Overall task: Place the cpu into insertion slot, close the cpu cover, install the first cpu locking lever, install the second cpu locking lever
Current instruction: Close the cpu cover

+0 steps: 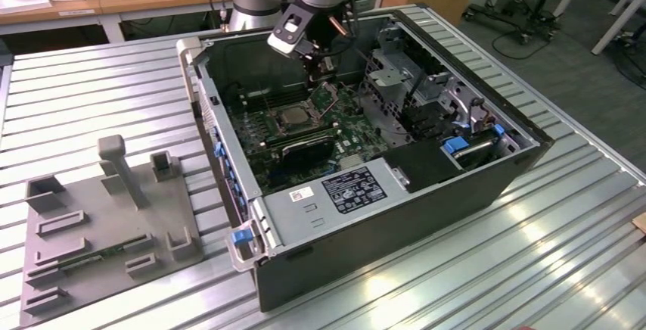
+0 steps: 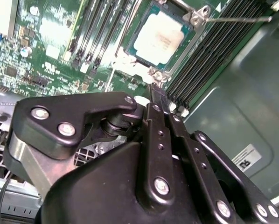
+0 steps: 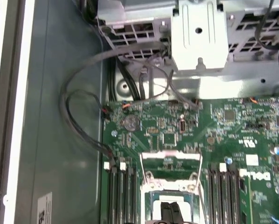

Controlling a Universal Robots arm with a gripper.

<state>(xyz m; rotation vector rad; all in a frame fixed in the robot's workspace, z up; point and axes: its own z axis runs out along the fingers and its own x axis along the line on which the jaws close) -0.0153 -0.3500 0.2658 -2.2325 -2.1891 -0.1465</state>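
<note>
cpu (image 2: pixel 159 37) seated in insertion slot (image 1: pixel 274 119), centre of the exterior view. cpu cover (image 3: pixel 170 154) upright, unclosed. Tool (image 2: pixel 158 93) clenched, empty (apparently). Judgement: press the cover's free edge down squarely.

The cpu (image 2: pixel 159 38) — pale satin metal; the gripper (image 2: pixel 157 93) — matt black (smooth).

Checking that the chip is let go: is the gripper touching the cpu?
Apart. In the second wrist view the gripper ends short of the cpu, with the rim of the insertion slot showing between them.
</note>
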